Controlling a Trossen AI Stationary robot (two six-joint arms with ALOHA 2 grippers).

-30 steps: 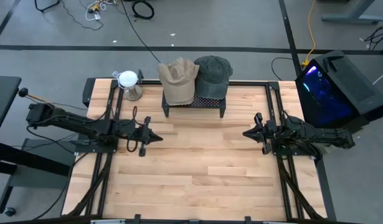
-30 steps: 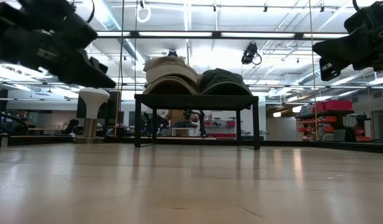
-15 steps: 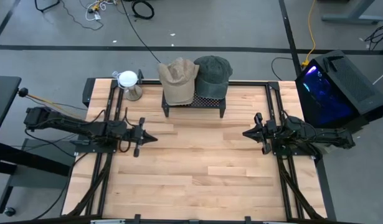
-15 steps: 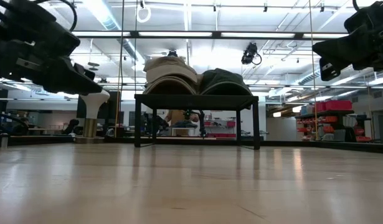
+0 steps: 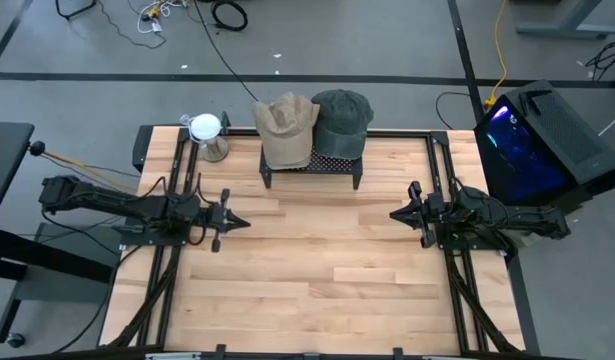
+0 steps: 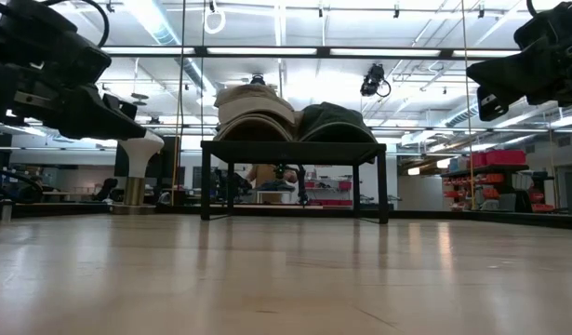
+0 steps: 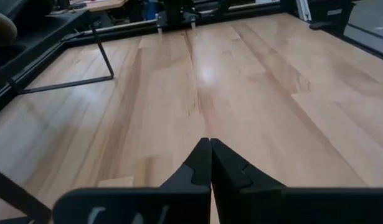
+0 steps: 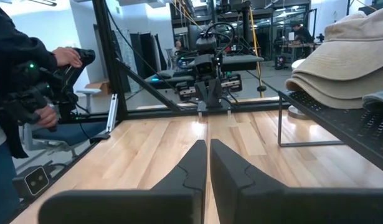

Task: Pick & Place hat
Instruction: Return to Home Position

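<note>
Caps sit on a low black mesh stand (image 5: 332,165) at the table's far side: a stack of tan caps (image 5: 287,128) on its left half and a dark grey-green cap (image 5: 340,120) on its right half. They also show in the low view, tan caps (image 6: 253,110) and dark cap (image 6: 334,123), resting by their crowns and brims on the stand's top. My left gripper (image 5: 245,221) hovers above the table's left-middle, shut and holding nothing. My right gripper (image 5: 393,214) hovers at the right-middle, shut and holding nothing; its wrist view shows the tan caps (image 8: 344,53).
A white mushroom-shaped hat stand (image 5: 208,135) is at the far left corner. Black rails (image 5: 177,200) run along both sides of the table. A lit computer case (image 5: 532,140) stands off the right edge. A person (image 8: 20,87) holding controllers is beyond the near side.
My left arm has drawn back toward the table's left edge by a little, staying shut. The right arm and the caps have kept still.
</note>
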